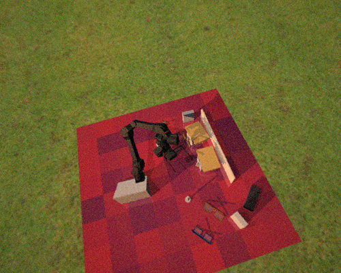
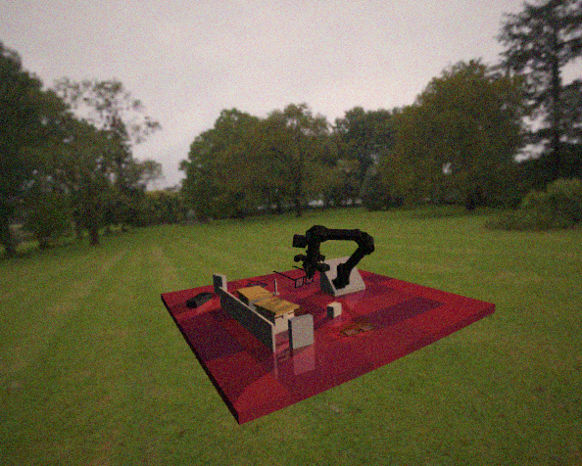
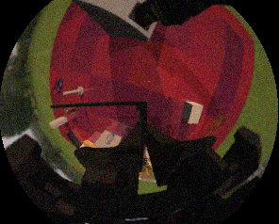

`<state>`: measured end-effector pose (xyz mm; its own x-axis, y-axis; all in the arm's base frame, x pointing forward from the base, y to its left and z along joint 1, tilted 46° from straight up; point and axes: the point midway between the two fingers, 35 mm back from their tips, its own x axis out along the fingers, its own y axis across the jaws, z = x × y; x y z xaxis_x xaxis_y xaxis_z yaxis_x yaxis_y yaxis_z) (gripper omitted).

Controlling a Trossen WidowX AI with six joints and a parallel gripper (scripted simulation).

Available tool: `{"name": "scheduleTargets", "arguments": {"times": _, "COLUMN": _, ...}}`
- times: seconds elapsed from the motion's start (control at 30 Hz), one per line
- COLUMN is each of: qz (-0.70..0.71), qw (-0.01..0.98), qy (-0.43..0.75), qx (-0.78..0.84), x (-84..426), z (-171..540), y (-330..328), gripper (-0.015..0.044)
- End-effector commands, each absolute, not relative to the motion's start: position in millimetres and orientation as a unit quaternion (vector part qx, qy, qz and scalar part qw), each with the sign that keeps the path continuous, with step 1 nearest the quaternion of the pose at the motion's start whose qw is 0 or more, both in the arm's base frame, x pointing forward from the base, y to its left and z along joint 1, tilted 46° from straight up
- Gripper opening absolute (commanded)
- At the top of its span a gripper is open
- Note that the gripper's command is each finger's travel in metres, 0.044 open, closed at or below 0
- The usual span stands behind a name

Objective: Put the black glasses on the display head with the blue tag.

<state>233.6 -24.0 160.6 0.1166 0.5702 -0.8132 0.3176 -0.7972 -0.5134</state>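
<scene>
My gripper (image 2: 310, 277) (image 3: 141, 124) is shut on the black glasses (image 1: 187, 152) (image 2: 284, 275) (image 3: 99, 104), holding them in the air in front of the two display heads. Their temples are unfolded and point toward the lower right in the top view. The fingertips are hidden there by the wrist. The display head with the blue tag (image 1: 208, 158) (image 3: 100, 140) appears to be the one nearer the thin stand; its blue mark shows in the wrist view. The other head (image 1: 197, 133) (image 2: 277, 306) stands beside it. The glasses appear apart from both heads.
A low wall (image 1: 217, 145) (image 2: 247, 313) runs behind the heads. A pale box (image 1: 188, 116) (image 2: 302, 332) stands beside the other head. A thin stand (image 1: 187, 199) (image 3: 73, 91), blue glasses (image 1: 202, 234) and a black box (image 1: 252, 198) lie farther off. A small white block (image 2: 334, 309) (image 3: 195, 113) is near the arm.
</scene>
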Motion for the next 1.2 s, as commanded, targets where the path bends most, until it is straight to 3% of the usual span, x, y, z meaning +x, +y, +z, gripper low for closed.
{"name": "scheduleTargets", "arguments": {"times": 0.0, "qz": 0.58, "qw": 0.07, "qy": -0.294, "qx": -0.756, "x": 227, "z": 173, "y": -21, "gripper": 0.0}}
{"name": "scheduleTargets", "arguments": {"times": 1.17, "qz": 0.444, "qw": -0.172, "qy": -0.213, "qx": -0.853, "x": 159, "z": 247, "y": 4, "gripper": 0.0}}
